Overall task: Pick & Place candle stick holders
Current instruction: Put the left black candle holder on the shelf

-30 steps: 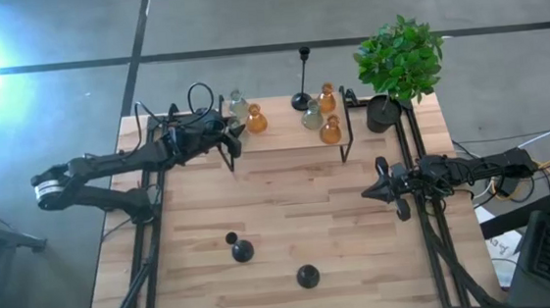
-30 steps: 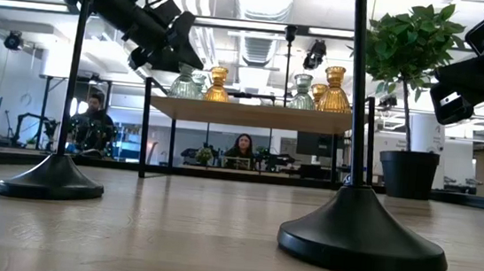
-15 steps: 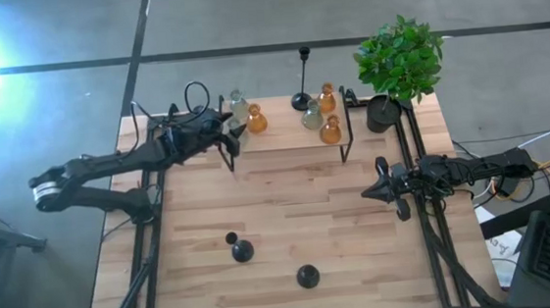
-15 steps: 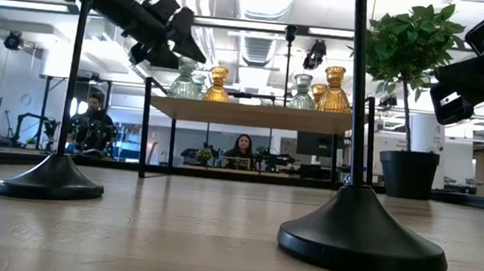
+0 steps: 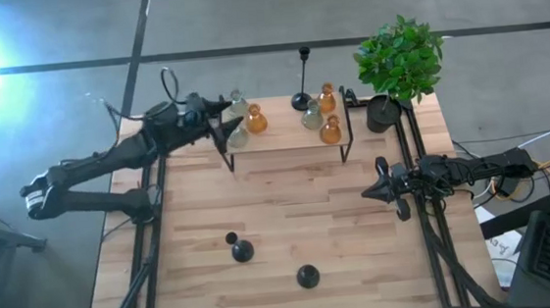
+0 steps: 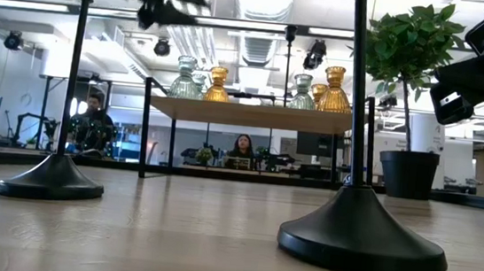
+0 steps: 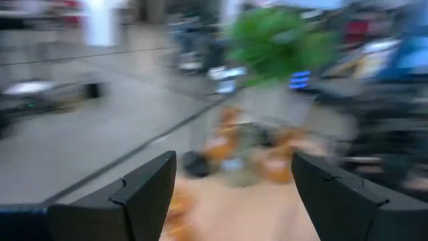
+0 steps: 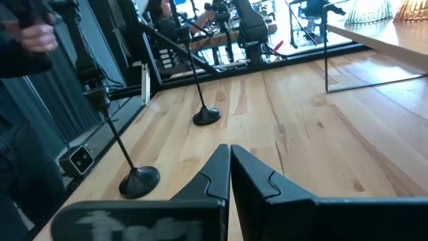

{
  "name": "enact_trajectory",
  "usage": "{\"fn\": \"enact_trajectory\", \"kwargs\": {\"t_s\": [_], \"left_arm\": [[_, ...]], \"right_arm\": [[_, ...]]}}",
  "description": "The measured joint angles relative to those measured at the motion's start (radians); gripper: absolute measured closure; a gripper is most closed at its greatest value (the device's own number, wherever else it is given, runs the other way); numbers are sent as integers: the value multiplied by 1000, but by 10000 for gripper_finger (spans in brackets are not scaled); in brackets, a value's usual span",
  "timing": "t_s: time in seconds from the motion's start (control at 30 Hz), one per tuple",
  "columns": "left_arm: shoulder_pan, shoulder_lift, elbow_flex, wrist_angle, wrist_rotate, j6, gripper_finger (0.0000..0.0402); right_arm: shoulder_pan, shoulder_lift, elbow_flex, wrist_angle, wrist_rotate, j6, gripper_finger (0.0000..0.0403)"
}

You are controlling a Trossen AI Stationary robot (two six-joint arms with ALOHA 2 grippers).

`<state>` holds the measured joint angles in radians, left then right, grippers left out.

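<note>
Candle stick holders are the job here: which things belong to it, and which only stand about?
Belong to the job:
- amber glass holders
- clear-grey glass holders
- black stemmed holders
- left gripper, open by the wooden shelf

Only standing about:
- potted plant
- right gripper, shut, waiting at the table's right edge
</note>
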<state>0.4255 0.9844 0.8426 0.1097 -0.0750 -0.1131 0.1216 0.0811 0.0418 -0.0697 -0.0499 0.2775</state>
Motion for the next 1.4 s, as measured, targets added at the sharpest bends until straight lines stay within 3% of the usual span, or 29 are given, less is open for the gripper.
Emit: {"fn": "enact_trajectory", "kwargs": {"t_s": [0.23, 0.33, 0.63, 0.83, 1.2, 1.4], "left_arm": [[-6, -132, 51, -178, 438, -20, 102], [-24, -188, 64, -340, 523, 8, 108], [-125, -314, 67, -750, 528, 52, 115], [-238, -329, 48, -913, 528, 61, 115], [-488, -292, -90, -914, 531, 69, 116], [-581, -239, -185, -771, 528, 69, 116]], "right_arm": [[0, 0, 0, 0, 0, 0, 394], [0, 0, 0, 0, 0, 0, 394], [0, 0, 0, 0, 0, 0, 394], [0, 0, 0, 0, 0, 0, 394], [0, 0, 0, 0, 0, 0, 394], [0, 0, 0, 0, 0, 0, 394]]}}
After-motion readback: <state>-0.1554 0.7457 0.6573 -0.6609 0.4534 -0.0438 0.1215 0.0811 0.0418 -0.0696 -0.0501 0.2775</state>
